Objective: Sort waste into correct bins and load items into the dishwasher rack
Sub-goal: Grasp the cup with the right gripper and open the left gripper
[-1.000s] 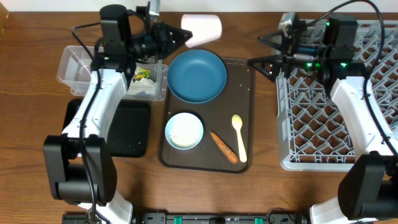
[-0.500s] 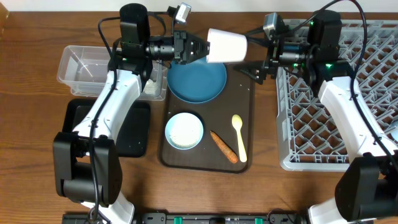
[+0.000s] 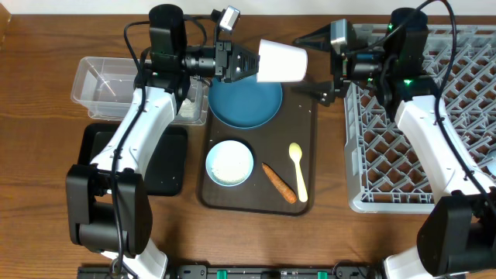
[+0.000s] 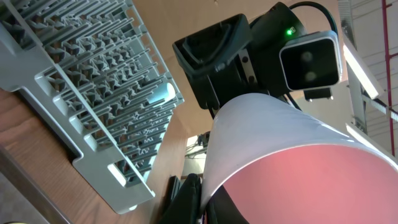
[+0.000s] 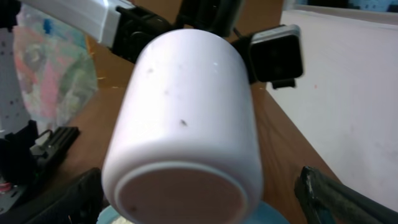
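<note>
- Clear tub (image 3: 101, 81) far left; black tray (image 3: 167, 167) in front of it.
- Left gripper (image 3: 253, 63) clamped on rim of pink cup (image 3: 280, 60).
- Cup on its side in air, above far edge of dark blue bowl (image 3: 246, 99), base pointing right.
- Right gripper (image 3: 308, 63): jaws wide apart, flanking cup base; contact cannot be told.
- Small bowl (image 3: 229, 163), carrot (image 3: 279, 183), spoon (image 3: 298, 172) lying on brown tray (image 3: 306, 116).
- Dishwasher rack (image 3: 418, 132) far right.

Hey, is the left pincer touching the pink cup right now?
Touching. The left wrist view shows a dark finger against the wall of the pink cup; overhead, the left pincer holds it up sideways.
</note>
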